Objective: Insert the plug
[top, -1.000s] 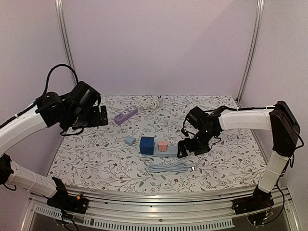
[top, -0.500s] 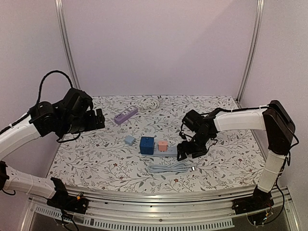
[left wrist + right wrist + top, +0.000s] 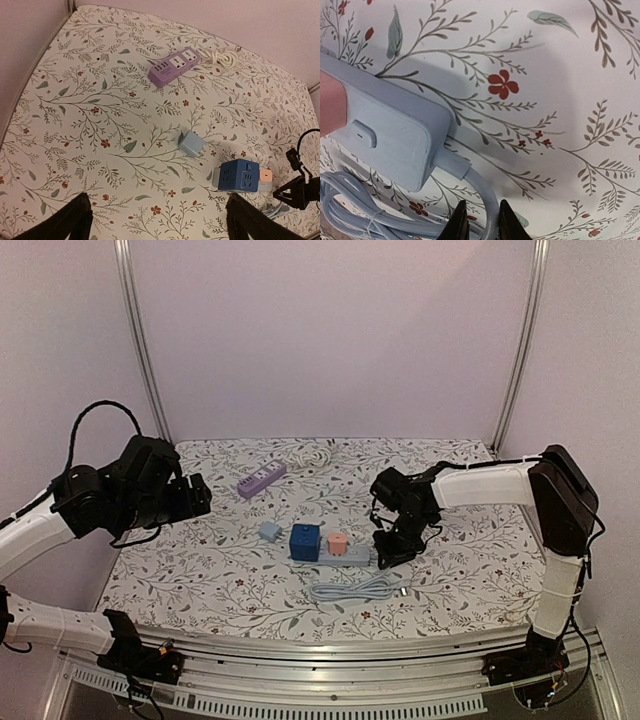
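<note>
Right claw (image 3: 481, 223) narrow, pinching the cord (image 3: 485, 195) beside the power strip (image 3: 395, 135), as far as we can tell. Left claw (image 3: 160, 220) wide, empty. Plug (image 3: 191, 144) lies loose mid-frame, upper left of the strip. We read this as bracing; next, left must grab the plug. Floral desk (image 3: 200, 580), lilac walls.

Floral-print table (image 3: 200, 580), plain lilac walls (image 3: 330, 340)

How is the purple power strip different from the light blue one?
The purple power strip has empty sockets; the light blue strip carries a blue cube and a pink plug. Purple lies far back, light blue mid-table. Both are long, flat and corded.
</note>
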